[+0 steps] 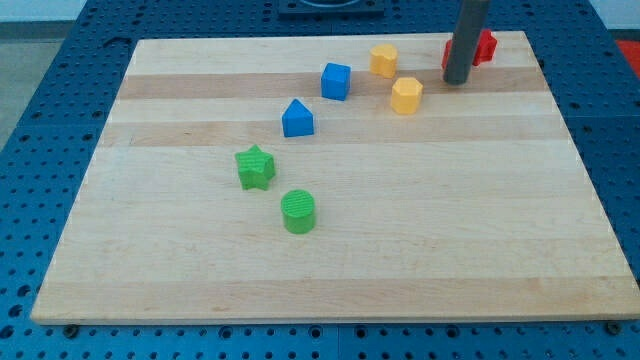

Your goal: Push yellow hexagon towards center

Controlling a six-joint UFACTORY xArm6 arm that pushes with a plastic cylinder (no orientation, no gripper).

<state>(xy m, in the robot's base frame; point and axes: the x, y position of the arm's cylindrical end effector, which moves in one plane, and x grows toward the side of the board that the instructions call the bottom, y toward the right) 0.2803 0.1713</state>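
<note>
Two yellow blocks lie near the view's top right. One (406,95) looks like a hexagon. The other (384,60) lies just above and to the left of it, and I cannot make out its shape. My tip (456,80) rests on the board about one block width to the right of the yellow hexagon and slightly above it, not touching it. The dark rod rises out of the view's top. A red block (482,46) sits just behind the rod and is partly hidden by it.
A blue cube (336,81) and a blue house-shaped block (297,119) lie left of the yellow blocks. A green star (255,167) and a green cylinder (298,212) lie left of the centre. The wooden board (450,260) sits on a blue perforated table.
</note>
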